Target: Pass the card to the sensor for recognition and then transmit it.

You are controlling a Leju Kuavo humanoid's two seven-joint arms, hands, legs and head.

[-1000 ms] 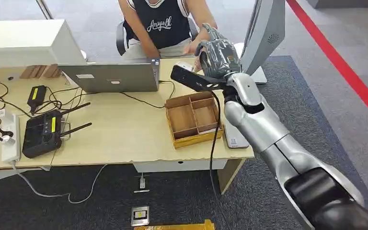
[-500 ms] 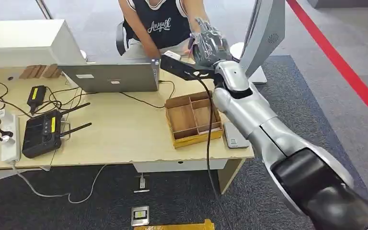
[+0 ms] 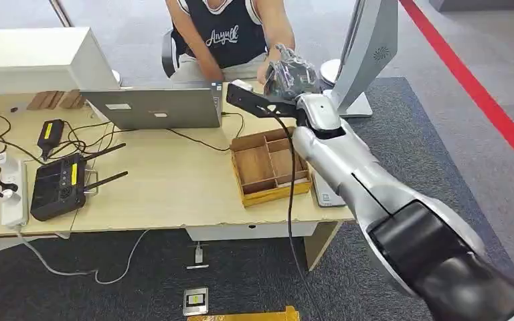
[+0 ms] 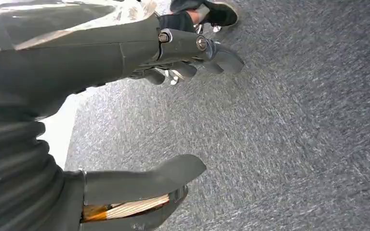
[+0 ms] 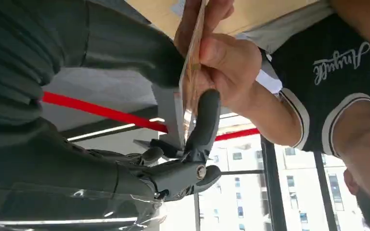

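Here, right robot hand (image 5: 183, 120) raised past the far tabletop (image 3: 174, 180) edge, thumb and a dark finger pinching the card (image 5: 191, 62) edge-on, a person's hand (image 5: 221, 57) gripping the same card. Left robot hand (image 4: 173, 110) hanging above grey carpet (image 4: 294, 134), fingers apart, holding nothing.

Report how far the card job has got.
The scan step cannot be confirmed from these views. In hand: the right hand pinches the thin tan card while the seated person's hand grips the same card, so the handover is under way. The head view shows the right hand reaching across the light wooden desk. Still to do: release the card and pull back.
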